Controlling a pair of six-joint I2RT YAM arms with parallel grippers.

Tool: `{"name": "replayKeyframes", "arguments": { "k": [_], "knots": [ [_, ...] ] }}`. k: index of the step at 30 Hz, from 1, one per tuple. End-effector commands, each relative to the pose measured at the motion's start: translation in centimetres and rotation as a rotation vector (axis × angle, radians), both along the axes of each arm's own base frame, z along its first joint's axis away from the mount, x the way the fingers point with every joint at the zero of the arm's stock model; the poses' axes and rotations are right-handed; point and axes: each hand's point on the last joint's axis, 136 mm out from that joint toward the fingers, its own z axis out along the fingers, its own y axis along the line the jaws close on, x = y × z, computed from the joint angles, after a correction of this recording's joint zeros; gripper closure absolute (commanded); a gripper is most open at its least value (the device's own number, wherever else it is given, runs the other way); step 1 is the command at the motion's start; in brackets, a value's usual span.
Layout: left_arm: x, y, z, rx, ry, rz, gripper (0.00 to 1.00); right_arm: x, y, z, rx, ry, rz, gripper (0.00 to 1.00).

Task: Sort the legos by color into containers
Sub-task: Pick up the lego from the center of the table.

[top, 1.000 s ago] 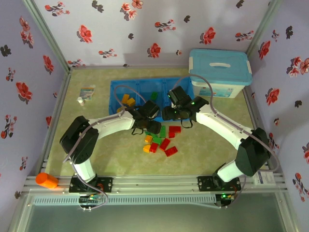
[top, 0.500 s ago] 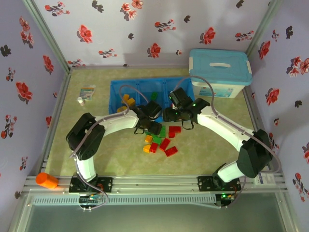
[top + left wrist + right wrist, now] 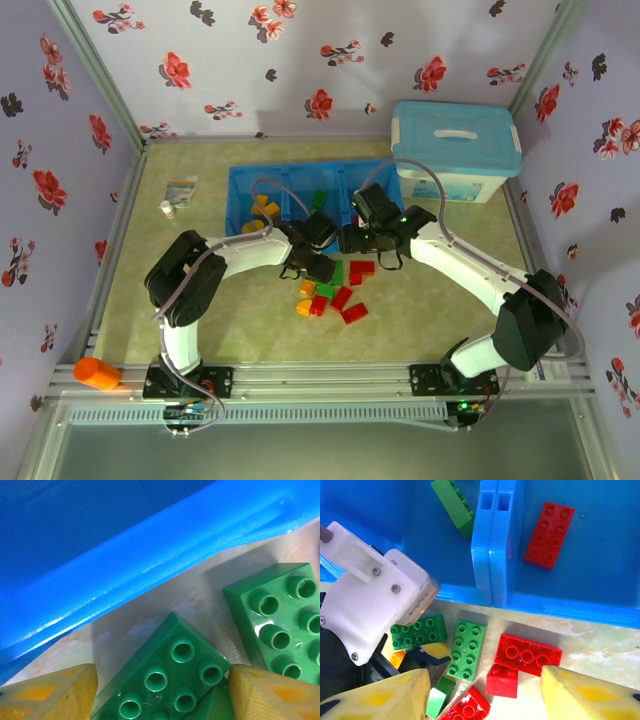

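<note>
Left wrist view, inspector speaking: your left gripper (image 3: pixel 162 692) stands partly apart astride a green brick (image 3: pixel 170 672) at the bottom centre of the frame. Its fingertips (image 3: pixel 50 695) sit at the brick's flanks, but I cannot confirm that they bite. The brick lies on the table just below the blue front wall of the containers (image 3: pixel 150 560). Close squarely and lift clear of that wall. Then carry to the middle compartment, where a green piece (image 3: pixel 452 505) already lies.

Operator: Anything in the way?

Inspector: Yes. A second green brick (image 3: pixel 280 625) sits just beside the fingertip at lower right and may be dragged along. In the right wrist view, your right gripper (image 3: pixel 482 685) hangs partly open and empty above the loose legos (image 3: pixel 330 290). It is close to the left arm's white wrist housing (image 3: pixel 375 600) — the arms are crowded, so move one at a time. A red brick (image 3: pixel 550 535) lies in the compartment at upper right. In the top external view, the white storage box (image 3: pixel 457 150) stands at upper right beside the tray — no obstruction to this lift, in my judgement.
</note>
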Motion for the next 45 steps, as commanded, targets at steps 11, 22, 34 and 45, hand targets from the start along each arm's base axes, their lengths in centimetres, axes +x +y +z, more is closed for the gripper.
{"name": "replayKeyframes", "arguments": {
  "k": [11,22,34,45],
  "knots": [
    [0.0,0.3,-1.4,0.064,0.011,-0.036,0.45,-0.3,-0.6,0.0,0.019,-0.011,-0.033,0.40],
    [0.5,0.4,0.6,0.074,-0.036,-0.054,0.54,-0.5,-0.9,0.2,0.029,-0.018,-0.045,0.41],
    [-0.7,0.9,4.4,0.053,-0.092,-0.075,0.62,-0.4,-1.0,0.4,0.030,-0.030,-0.050,0.42],
    [-0.1,0.1,8.2,-0.004,-0.148,-0.093,0.63,-0.5,-1.3,0.4,0.028,-0.035,-0.058,0.42]
  ]
}}
